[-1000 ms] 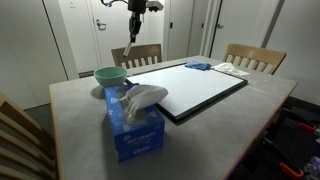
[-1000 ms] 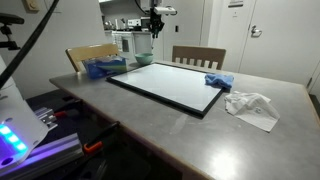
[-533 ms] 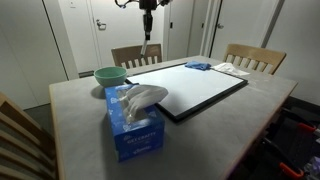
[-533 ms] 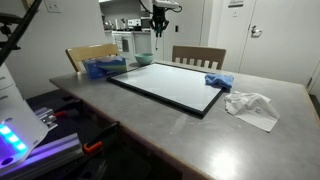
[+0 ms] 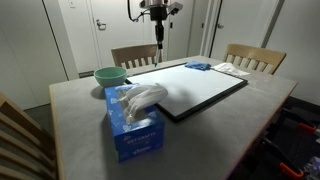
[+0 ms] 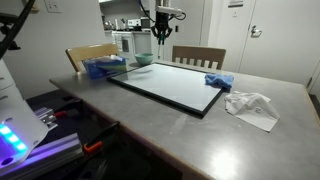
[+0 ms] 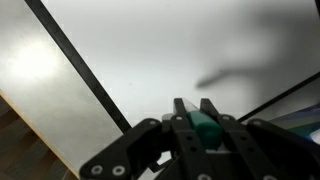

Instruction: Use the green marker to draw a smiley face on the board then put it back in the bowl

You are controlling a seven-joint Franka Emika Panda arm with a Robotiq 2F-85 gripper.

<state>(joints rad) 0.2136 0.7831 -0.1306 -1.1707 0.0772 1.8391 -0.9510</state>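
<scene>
Holding the green marker between its fingers, your gripper is clamped on it at the bottom centre of the wrist view. Only a short green stub shows between the dark pads there. Behind it, the white face of the board fills most of that frame, with its black edge running diagonally down from the upper left.

In an exterior view the gripper hangs at the top centre of the frame, well above the table. The marker points straight down from it, its tip clear of the board below.

You can see the bowl at centre left of that frame, standing on the table just beside the board's corner and apart from the marker. A blue tissue box stands in the foreground at lower centre. A blue cloth lies at the board's far edge, right of centre. In an exterior view a crumpled white paper lies on the table at the right, near the board.
</scene>
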